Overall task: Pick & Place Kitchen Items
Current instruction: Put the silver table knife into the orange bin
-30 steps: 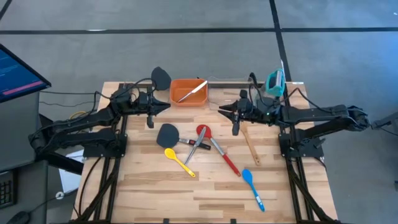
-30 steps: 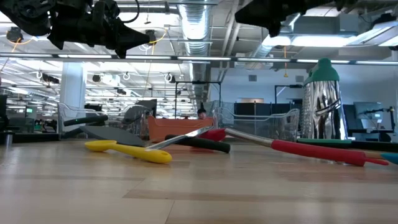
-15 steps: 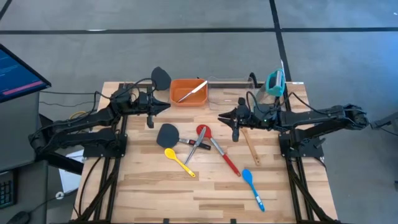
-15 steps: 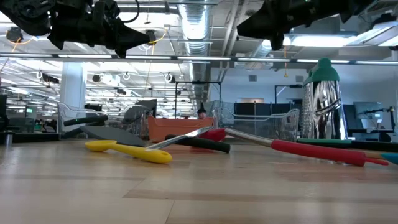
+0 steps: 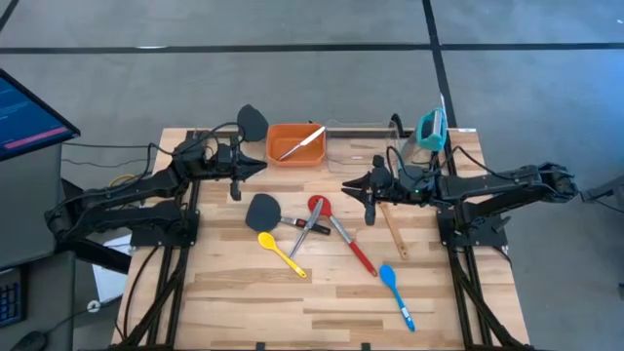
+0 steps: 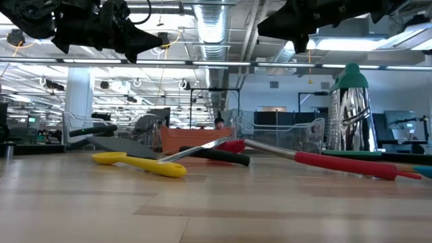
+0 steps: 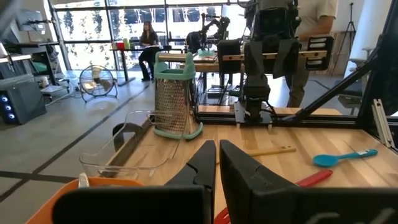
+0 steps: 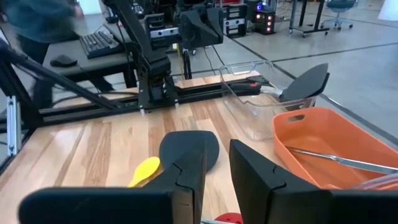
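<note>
**A robotics lab on an open industrial floor**

Exposed ducts (image 6: 209, 27) and strip lights (image 6: 378, 44) run under a high ceiling. Ahead of the left claw (image 7: 216, 163), large windows (image 7: 124, 22) light a grey concrete floor, a standing fan (image 7: 94, 82) and a person seated at a far desk (image 7: 148, 38). Beyond the right claw (image 8: 214, 163), a keyboard (image 8: 102, 42) lies on another desk. A monitor (image 5: 29, 109) stands beside the wooden bench (image 5: 234, 302).

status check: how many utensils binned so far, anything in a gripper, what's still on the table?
Done: one utensil, a metal knife, lies in the orange bin.
In hand: nothing. The left gripper is shut and empty beside the bin; the right gripper is open above the table.
Left: black spatula, red spoon, yellow spoon, blue spoon, wooden fork, another metal knife.
</note>
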Controlling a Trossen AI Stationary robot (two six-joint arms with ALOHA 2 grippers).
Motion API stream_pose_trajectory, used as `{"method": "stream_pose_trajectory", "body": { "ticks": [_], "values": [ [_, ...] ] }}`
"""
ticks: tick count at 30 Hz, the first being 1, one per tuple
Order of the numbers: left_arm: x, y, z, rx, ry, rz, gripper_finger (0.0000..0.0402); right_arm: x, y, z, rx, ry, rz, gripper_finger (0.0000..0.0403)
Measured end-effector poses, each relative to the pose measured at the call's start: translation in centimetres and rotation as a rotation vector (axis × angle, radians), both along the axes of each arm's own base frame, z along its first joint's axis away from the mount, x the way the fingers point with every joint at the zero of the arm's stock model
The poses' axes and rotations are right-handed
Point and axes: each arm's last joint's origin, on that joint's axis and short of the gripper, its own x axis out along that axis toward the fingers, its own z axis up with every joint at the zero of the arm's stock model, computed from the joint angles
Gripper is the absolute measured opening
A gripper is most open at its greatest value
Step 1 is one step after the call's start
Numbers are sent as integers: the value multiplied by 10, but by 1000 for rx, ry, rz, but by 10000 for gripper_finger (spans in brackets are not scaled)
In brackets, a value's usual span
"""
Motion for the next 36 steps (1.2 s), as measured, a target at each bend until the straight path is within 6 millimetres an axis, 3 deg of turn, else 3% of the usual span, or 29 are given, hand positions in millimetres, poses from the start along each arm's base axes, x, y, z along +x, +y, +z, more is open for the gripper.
{"method": "stream_pose_trajectory", "body": {
  "ticks": [5,13,23,29,36],
  "values": [
    [0,0,0,-55,-8,0,8,0,0,0,106,-23,-23,67],
    [0,0,0,-61,-7,0,8,0,9,-1,107,-7,13,67],
    [0,0,0,-61,-6,1,8,2,21,-17,147,102,-40,67],
    [0,0,0,-73,-6,1,8,27,28,-26,91,177,-8,67],
    [0,0,0,-187,-22,2,8,56,33,-22,80,193,-1,67]
  ]
}}
